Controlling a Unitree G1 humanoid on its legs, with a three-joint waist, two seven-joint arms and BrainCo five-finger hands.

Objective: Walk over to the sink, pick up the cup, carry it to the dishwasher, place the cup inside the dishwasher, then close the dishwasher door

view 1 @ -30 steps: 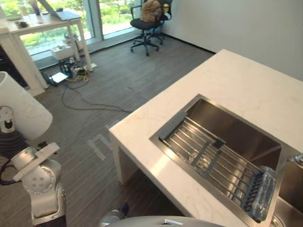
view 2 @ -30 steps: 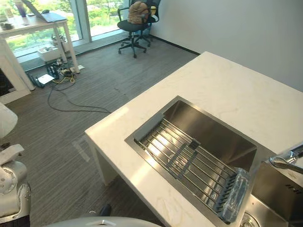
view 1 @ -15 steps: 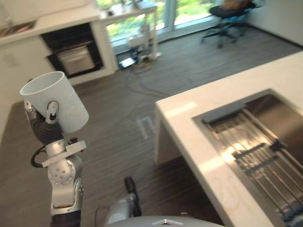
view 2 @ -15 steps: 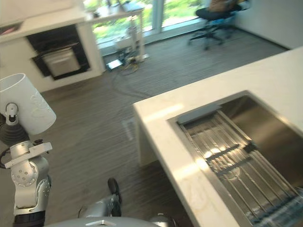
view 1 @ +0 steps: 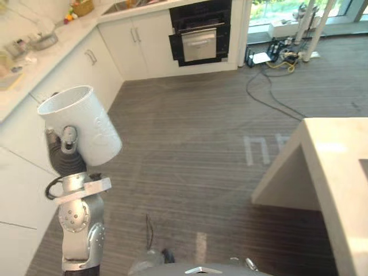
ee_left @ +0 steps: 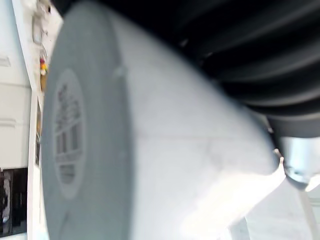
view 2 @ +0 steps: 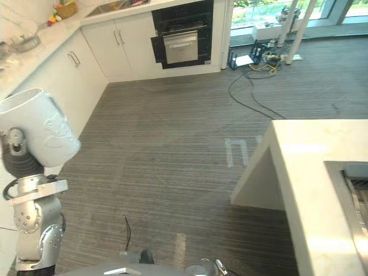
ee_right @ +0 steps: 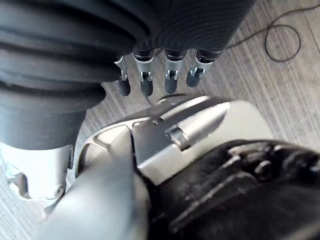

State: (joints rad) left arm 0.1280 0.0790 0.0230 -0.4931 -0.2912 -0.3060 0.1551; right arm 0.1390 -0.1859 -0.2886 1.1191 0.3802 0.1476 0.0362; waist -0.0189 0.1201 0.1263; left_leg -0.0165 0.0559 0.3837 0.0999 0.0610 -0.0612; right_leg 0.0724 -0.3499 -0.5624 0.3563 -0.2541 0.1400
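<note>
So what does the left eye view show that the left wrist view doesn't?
Left eye view: the cup's open mouth, the floor, white cabinets, a black appliance and the counter corner. Left wrist view: the cup's underside with a printed label, very close. Both: the cup held up by the left hand, beside its dark ribbed cover.

A white stone island counter [view 1: 339, 172] stands at the right on the grey striped floor [view 1: 190, 132], with white tape marks [view 1: 250, 152] just beside its corner. White cabinets [view 1: 138, 46] line the left wall, and tangled cables [view 1: 280, 57] lie near the window.
</note>
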